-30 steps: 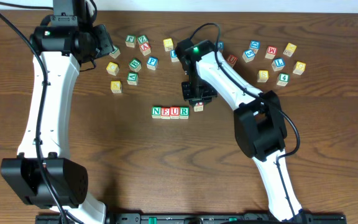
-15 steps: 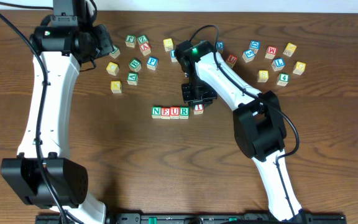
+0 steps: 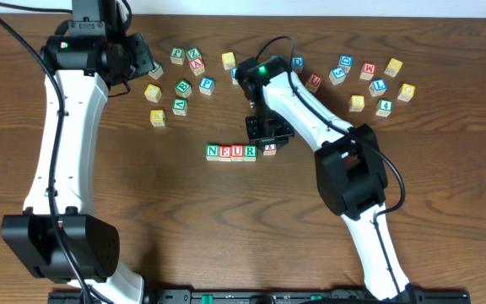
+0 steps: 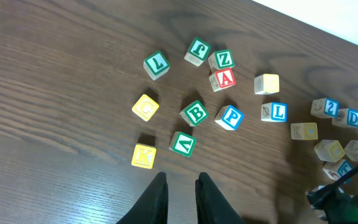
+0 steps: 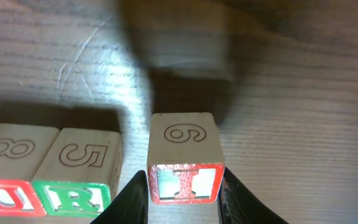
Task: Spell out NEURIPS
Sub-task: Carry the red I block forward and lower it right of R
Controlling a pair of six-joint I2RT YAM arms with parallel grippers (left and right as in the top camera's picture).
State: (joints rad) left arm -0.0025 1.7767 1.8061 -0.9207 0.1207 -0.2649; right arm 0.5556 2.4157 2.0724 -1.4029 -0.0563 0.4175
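Green N (image 3: 212, 152), red E (image 3: 224, 152), red U (image 3: 237, 152) and green R (image 3: 250, 152) stand in a row at mid-table. The red I cube (image 3: 269, 149) rests on the wood just right of R (image 5: 70, 196), with a small gap between them. My right gripper (image 5: 184, 182) straddles the I cube (image 5: 185, 175), its fingers a sliver off the cube's sides, open. The blue P (image 4: 229, 117) lies among loose cubes at the back left (image 3: 206, 84). My left gripper (image 4: 180, 177) hovers there (image 3: 142, 61), nearly closed and empty. I cannot read which cube is the last letter.
Loose letter cubes are scattered at the back left: yellow K (image 4: 143, 155), green B (image 4: 194, 112), red A (image 4: 222, 79), blue L (image 4: 278, 112). A second cluster (image 3: 378, 84) lies at the back right. The right arm's links cross the right half of the table.
The I cube moved slightly toward the front on the table beside R. The right fingers have loosened from its sides and the gripper has shifted slightly toward the front. The left arm has not moved.
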